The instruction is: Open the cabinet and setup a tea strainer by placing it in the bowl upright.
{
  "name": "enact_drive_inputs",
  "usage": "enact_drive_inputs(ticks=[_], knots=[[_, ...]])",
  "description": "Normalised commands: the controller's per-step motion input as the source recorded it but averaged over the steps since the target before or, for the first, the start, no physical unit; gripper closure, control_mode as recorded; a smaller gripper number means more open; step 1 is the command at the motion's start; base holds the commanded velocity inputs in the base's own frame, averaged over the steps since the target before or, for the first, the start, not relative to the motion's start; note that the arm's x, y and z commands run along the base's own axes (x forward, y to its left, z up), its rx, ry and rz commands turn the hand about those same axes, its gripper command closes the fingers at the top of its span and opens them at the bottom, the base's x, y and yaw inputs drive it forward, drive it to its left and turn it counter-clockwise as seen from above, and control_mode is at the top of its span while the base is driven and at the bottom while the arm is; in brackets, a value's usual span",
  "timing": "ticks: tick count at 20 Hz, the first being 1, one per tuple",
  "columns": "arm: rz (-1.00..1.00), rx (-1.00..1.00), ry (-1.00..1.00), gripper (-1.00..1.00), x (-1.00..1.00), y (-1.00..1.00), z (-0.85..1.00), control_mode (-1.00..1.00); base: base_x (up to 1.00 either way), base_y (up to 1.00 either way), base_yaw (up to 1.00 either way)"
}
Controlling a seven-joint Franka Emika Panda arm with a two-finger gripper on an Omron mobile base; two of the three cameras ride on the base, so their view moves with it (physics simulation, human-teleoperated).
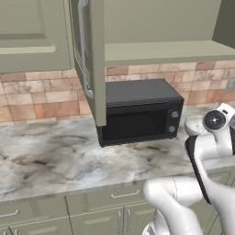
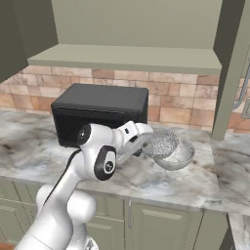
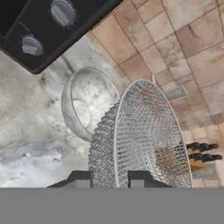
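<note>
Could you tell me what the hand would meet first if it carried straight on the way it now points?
Probably the bowl: the hand, shut on the tea strainer, points toward it, though depth is unclear.

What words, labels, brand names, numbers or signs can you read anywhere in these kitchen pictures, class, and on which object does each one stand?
None can be read.
The microwave front is plain black; its two knobs carry no legible marks.
The open cabinet, the bowl and the tea strainer held in the hand are unmarked.
The knife block shows no print.
</note>
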Motion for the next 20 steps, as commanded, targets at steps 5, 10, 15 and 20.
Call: enact_drive_inputs(ticks=[5,10,15,20], knots=[[0.19,-0.01,0.20,1.00,0.33,-0.36,-0.18,-1.00,0.00,0.00,0.00],[0.14,0.00,0.01,1.00,0.25,-0.05,-0.01,-1.00,0.00,0.00,0.00],[0.02,0.00,0.01,1.00,0.28,0.00,0.00,-1.00,0.00,0.00,0.00],[0.00,0.02,0.02,1.00,0.24,-0.10,-0.21,-1.00,0.00,0.00,0.00]])
